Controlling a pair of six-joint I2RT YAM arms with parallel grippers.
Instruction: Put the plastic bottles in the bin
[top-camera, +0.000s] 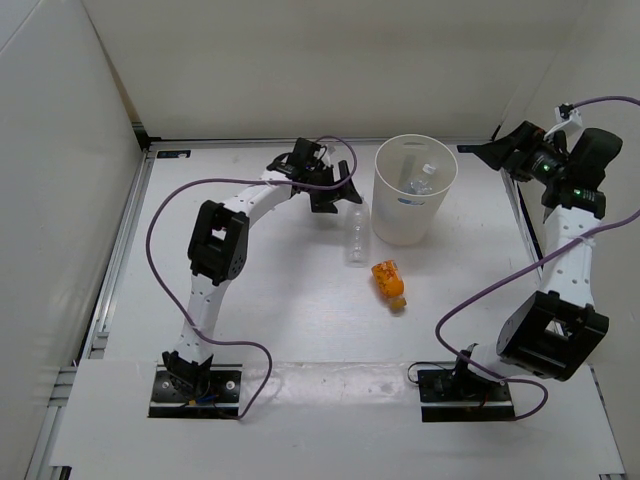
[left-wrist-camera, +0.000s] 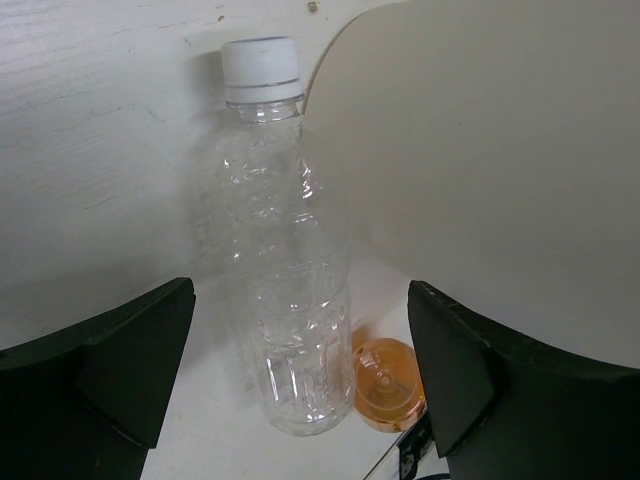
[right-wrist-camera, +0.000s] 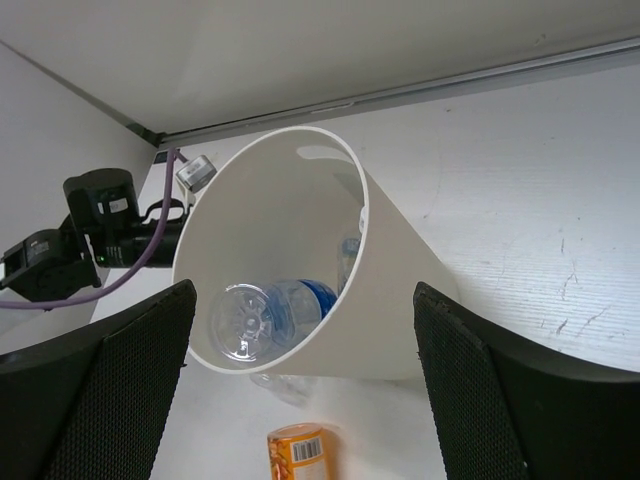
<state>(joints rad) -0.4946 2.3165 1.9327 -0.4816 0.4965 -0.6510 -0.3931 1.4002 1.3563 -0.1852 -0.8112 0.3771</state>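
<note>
Two left to bin: plain clear bottle, lying on the desk with its capped end just beside the bin wall; orange bottle, lying near the clear one's base, apart from the bin. Inside the bin: blue-label bottle and a second bottle, partly hidden. Left claw: fingers spread wide, gripping nothing, clear bottle framed between them in the left wrist view; contact not evident. Right claw: fingers apart, empty, raised to the right of the bin, well apart from both loose bottles. Probable faults: squeezing thin, smooth, round plastic, hence slip sideways or crushed wall; snagging a finger on the bin wall, close at the cap side, hence shoved or tipped bin; nudging the clear bottle into a roll toward the orange one; clipping the rim on the carry-over, hence a drop short of the opening. Obstructions: bin wall crowding one side of the grasp; orange bottle near the base end. Beyond these, only the left arm and the enclosure walls.
</note>
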